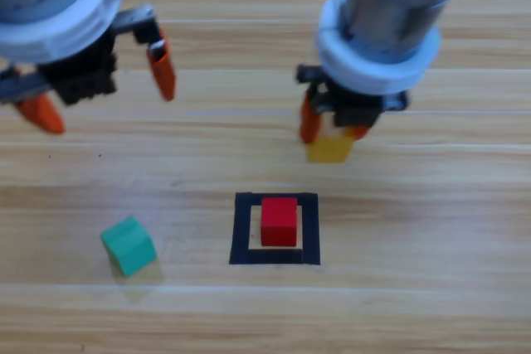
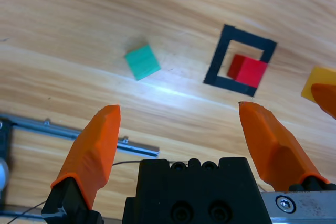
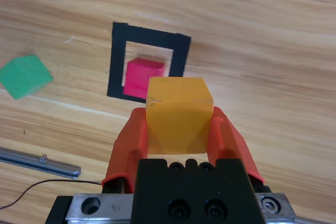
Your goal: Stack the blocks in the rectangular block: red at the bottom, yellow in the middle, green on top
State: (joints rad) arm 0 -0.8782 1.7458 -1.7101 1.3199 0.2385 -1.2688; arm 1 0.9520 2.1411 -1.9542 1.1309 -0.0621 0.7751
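Note:
The red cube sits inside the black tape square, also seen as the red cube in the tape square from the right wrist. My right gripper is shut on the yellow cube, held above the table just behind the square; the yellow cube fills the space between its jaws. The green cube lies tilted on the table to the left of the square. My left gripper hangs open at the upper left, above and behind the green cube.
A metal rail with a thin wire runs along the table's edge near the left gripper. Bare wood lies between the green cube and the tape square.

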